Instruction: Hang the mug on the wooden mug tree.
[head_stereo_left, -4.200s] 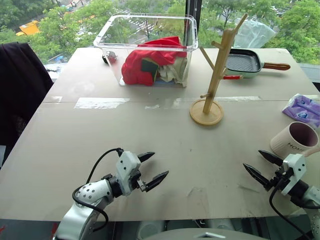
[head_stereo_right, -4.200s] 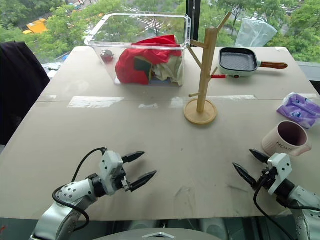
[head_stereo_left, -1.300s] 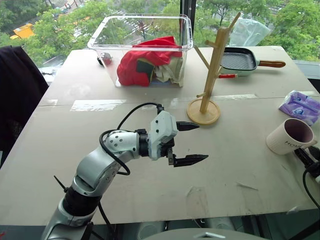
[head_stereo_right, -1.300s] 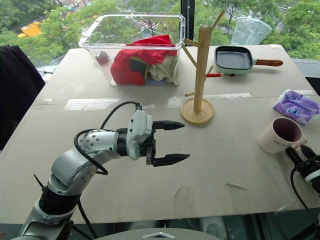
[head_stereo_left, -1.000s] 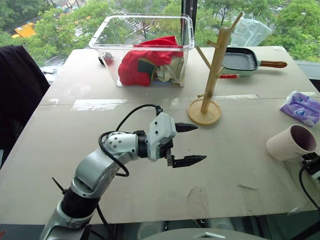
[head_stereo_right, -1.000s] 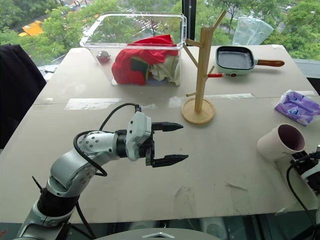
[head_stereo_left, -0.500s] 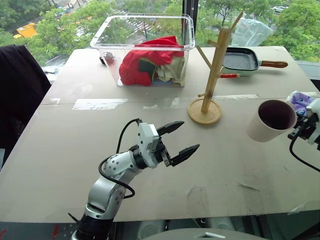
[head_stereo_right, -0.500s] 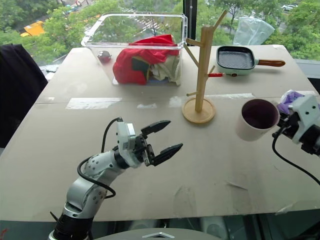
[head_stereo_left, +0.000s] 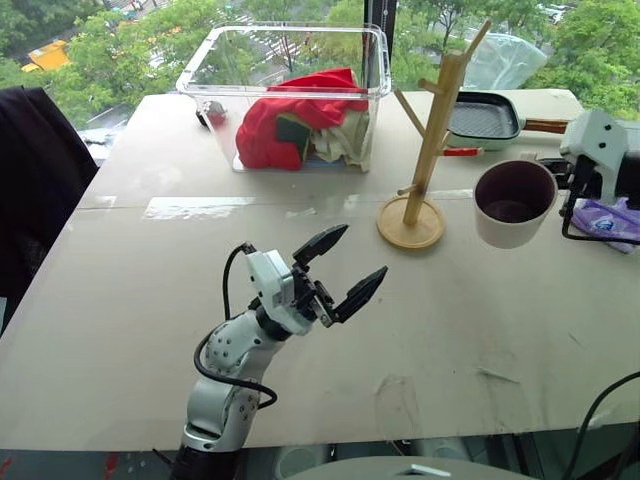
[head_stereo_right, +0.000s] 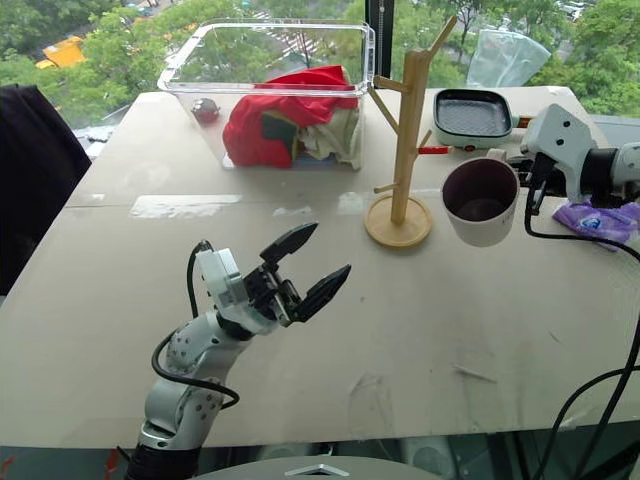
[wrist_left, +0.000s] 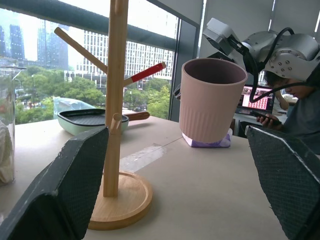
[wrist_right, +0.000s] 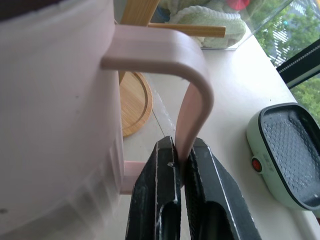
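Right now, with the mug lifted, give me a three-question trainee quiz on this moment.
1. True or false: the right gripper is shut on the mug by its handle.
2. The left gripper is: A) open, holding nothing B) shut on a peg.
3. On which side of the wooden mug tree is the mug, in the head views?

Key: 1 true; 2 A; 3 the robot's right, off the table.
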